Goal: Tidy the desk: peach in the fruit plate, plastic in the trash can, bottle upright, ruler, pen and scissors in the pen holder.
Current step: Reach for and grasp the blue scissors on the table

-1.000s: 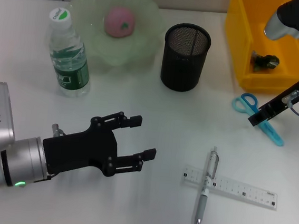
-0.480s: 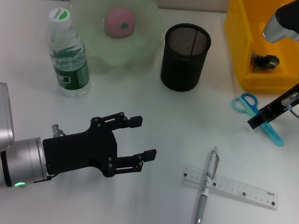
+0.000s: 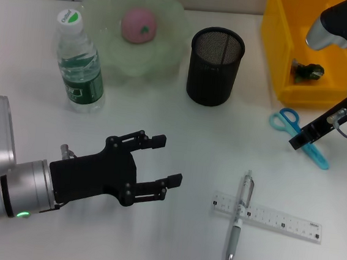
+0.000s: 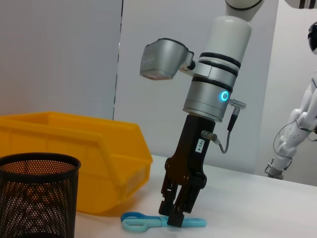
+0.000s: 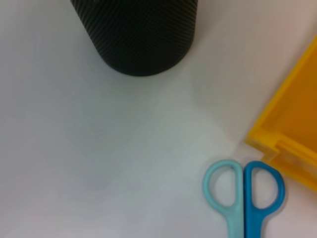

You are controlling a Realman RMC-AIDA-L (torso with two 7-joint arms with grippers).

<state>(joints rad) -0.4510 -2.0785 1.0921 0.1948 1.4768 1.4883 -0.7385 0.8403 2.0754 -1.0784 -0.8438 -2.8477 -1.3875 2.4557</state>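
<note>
The blue scissors [image 3: 285, 120] lie flat by the yellow trash can [image 3: 276, 48], and my right gripper [image 3: 298, 142] stands tip-down on their blades, also shown in the left wrist view [image 4: 174, 218] over the scissors [image 4: 141, 220]. The right wrist view shows the scissors' handles [image 5: 242, 193] and the black mesh pen holder [image 5: 138, 34]. My left gripper [image 3: 167, 161] hovers open and empty over the front left of the desk. A pen [image 3: 238, 225] lies across a clear ruler [image 3: 281, 221]. The peach [image 3: 138, 25] sits in the green fruit plate [image 3: 169, 49]. The bottle [image 3: 78, 65] stands upright. Dark plastic [image 3: 307, 71] lies in the trash can.
The pen holder [image 3: 214, 66] stands between the plate and the trash can, a hand's width from the scissors. Bare white desk lies between my left gripper and the pen. In the left wrist view the trash can [image 4: 99, 158] stands behind the pen holder [image 4: 34, 198].
My right gripper has shifted very slightly to the right over the scissors. The scissors and the left arm have not moved.
</note>
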